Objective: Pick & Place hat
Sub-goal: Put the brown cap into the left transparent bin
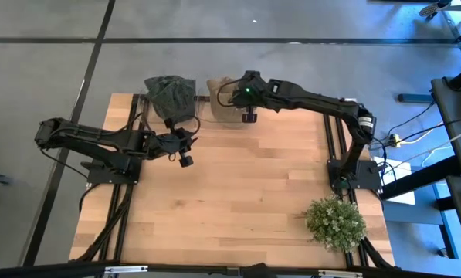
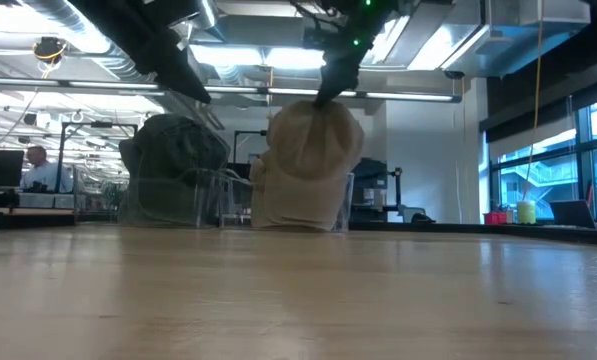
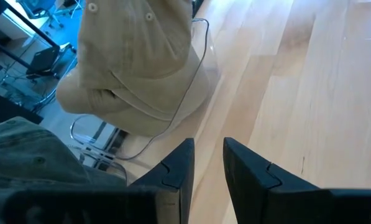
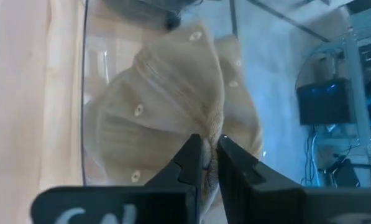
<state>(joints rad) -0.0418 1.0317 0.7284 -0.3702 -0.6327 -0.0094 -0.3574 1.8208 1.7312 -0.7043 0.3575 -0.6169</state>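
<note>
High view. We look down on the wooden table (image 1: 238, 193). The tan hat (image 1: 224, 99) sits at the far edge, just beside a dark green hat (image 1: 170, 94) to its left. The right gripper (image 1: 235, 96) is over the tan hat, its arm reaching across from the right side. The left gripper (image 1: 185, 147) hangs near the green hat, just in from the far edge. Most of the tabletop nearer the camera lies bare; a small green plant (image 1: 336, 222) stands at the near right edge. The right gripper's fingers are hidden by its own body here.

Low view. The tan hat (image 2: 308, 160) stands tall, its long axis upright, crown bunched at the top where the right arm comes down onto it. It sits over a clear stand (image 2: 340, 205); the green hat (image 2: 170, 165) sits beside it on another. Both arms are cut off at the top.

Left wrist view. The left gripper (image 3: 208, 155) shows a narrow gap between its fingers and nothing in it. The tan hat (image 3: 138, 62) is ahead, a clear rim curving round its lower part.

Right wrist view. The right gripper (image 4: 209, 149) pinches a fold of the tan hat's (image 4: 166, 106) crown, fabric gathered between nearly closed fingers. Whether the hat rests fully on the stand we cannot tell.
</note>
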